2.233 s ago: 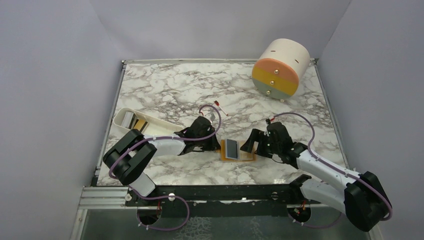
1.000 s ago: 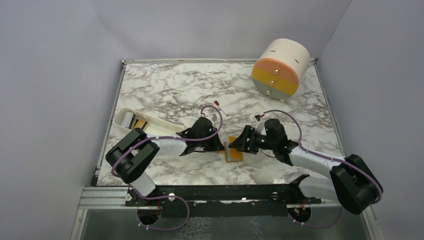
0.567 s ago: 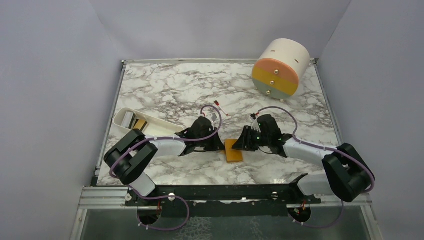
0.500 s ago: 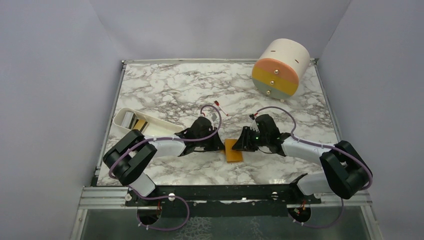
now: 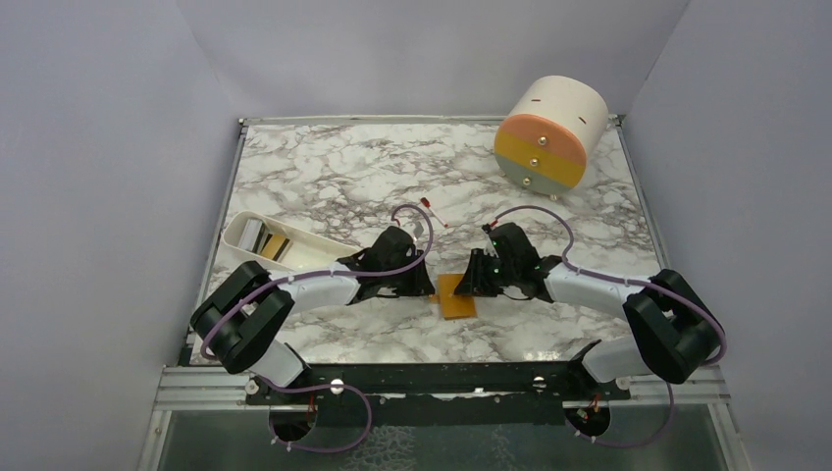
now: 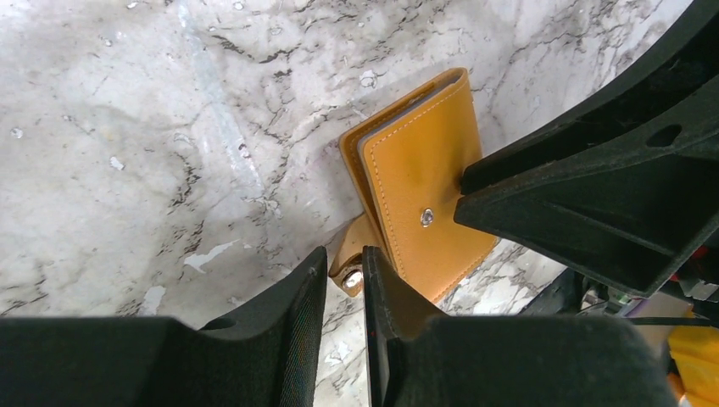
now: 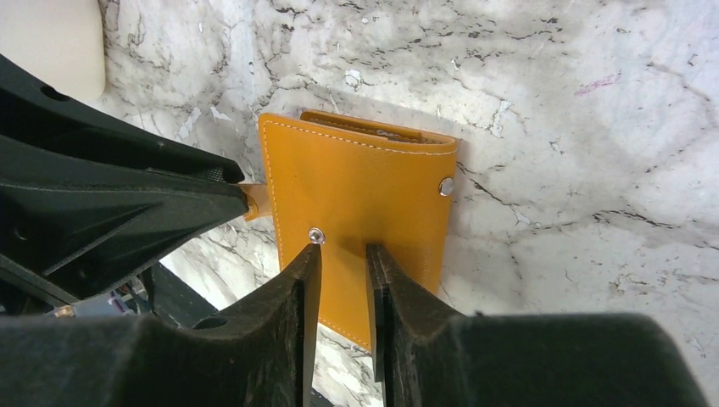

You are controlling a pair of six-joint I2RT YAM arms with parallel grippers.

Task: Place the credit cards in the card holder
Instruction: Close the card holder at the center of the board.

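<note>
The orange card holder (image 5: 456,297) lies folded shut on the marble, its stitched cover (image 7: 365,195) facing up. My left gripper (image 5: 429,291) is at its left edge. In the left wrist view its jaws (image 6: 345,254) stand narrowly apart, open, around the snap tab (image 6: 356,242). My right gripper (image 5: 468,285) hangs over the cover. Its jaws (image 7: 343,250) are a narrow gap apart with nothing between them, the tips beside a stud (image 7: 316,235). A silver-grey credit card (image 5: 253,234) and a golden one (image 5: 276,245) lie in the white tray. Any card inside the holder is hidden.
The white oblong tray (image 5: 299,257) sits at the left, just behind my left arm. A cream-orange drum (image 5: 547,132) lies at the far right. A small red-and-white stick (image 5: 432,211) rests behind the grippers. Metal rails edge the table.
The card holder, open at first, is now folded shut. My right gripper swung left over it and narrowed its jaws. My left jaws loosened slightly around the tab.
</note>
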